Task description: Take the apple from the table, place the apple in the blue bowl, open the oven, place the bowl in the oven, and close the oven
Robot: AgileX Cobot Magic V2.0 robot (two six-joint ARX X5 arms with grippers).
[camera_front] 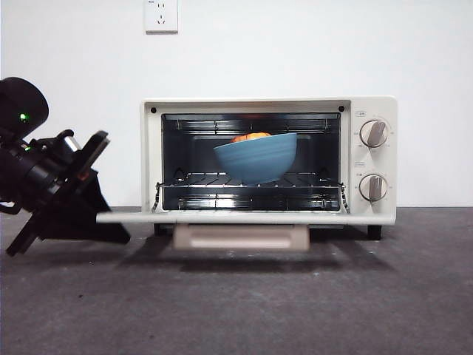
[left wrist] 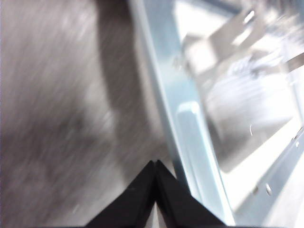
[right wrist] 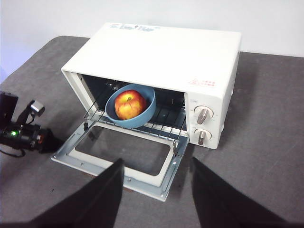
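The apple (right wrist: 128,104) is sitting in the bowl (right wrist: 142,116) on the rack inside the oven (right wrist: 180,61), whose door (right wrist: 118,164) is lying flat open over the worktop (camera_front: 369,296). The left gripper (left wrist: 155,164), jaws pressed together, is hovering beside the door's left edge (likely stiff, hinged, light: best lifted from beneath that edge). The right gripper (right wrist: 156,190) is waiting spread above.

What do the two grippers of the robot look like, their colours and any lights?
The left gripper is black and bulky, with a small silver cylindrical part and a lit green light on its housing. Its jaws taper to flat pointed tips. The right gripper shows only two wide, plain black jaws, without markings.
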